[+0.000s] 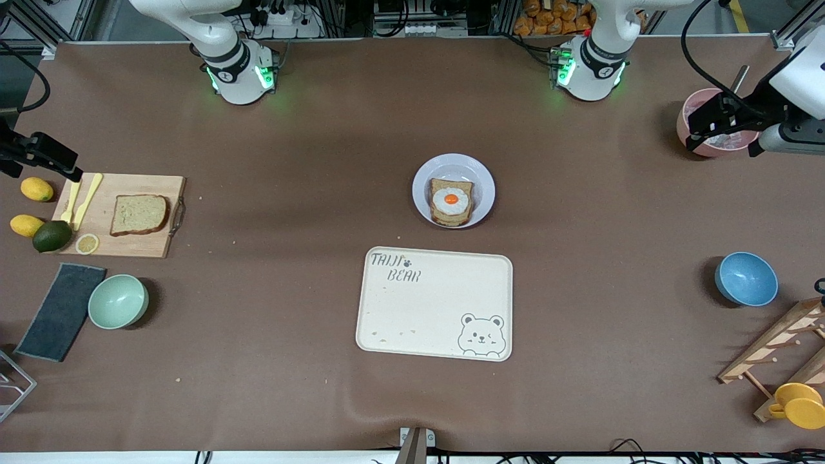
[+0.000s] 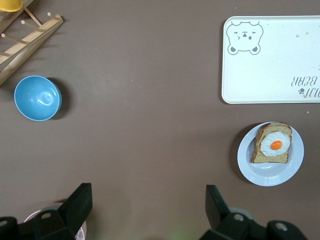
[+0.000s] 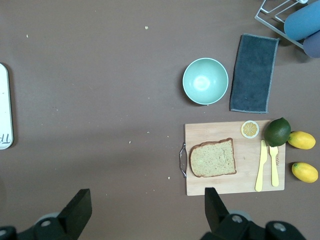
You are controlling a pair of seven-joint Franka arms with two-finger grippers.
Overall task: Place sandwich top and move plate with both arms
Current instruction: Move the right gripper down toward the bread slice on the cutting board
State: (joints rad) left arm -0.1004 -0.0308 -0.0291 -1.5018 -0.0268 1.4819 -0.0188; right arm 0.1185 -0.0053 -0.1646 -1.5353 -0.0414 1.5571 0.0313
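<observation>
Brown matting covers the whole table (image 1: 290,361), with wide bare stretches between the things on it. The sandwich top (image 1: 138,214) lies flat on a wooden cutting board (image 1: 155,248) at the right arm's end of the table, at about nine o'clock from the plate (image 1: 480,174). Its crust is clear of the board's edges on every side, with a yellow knife and fork (image 1: 82,200) just beside it. The plate sits mid-table, an egg-topped slice (image 1: 451,202) on it, its rim free all round. At six o'clock from the plate, near but apart, lies the cream bear tray (image 1: 435,309).

My right gripper (image 3: 145,212) hangs over the bare mat near the board, fingers spread wide, holding nothing. My left gripper (image 2: 147,207) hangs by the pink cup (image 1: 693,116) at the left arm's end, well apart from the plate, fingers likewise spread and empty.

A mint bowl (image 1: 118,301), dark cloth (image 1: 61,311), avocado (image 1: 52,236) and lemons (image 1: 37,189) crowd round the board; a blue bowl (image 1: 746,278) stands alone.
</observation>
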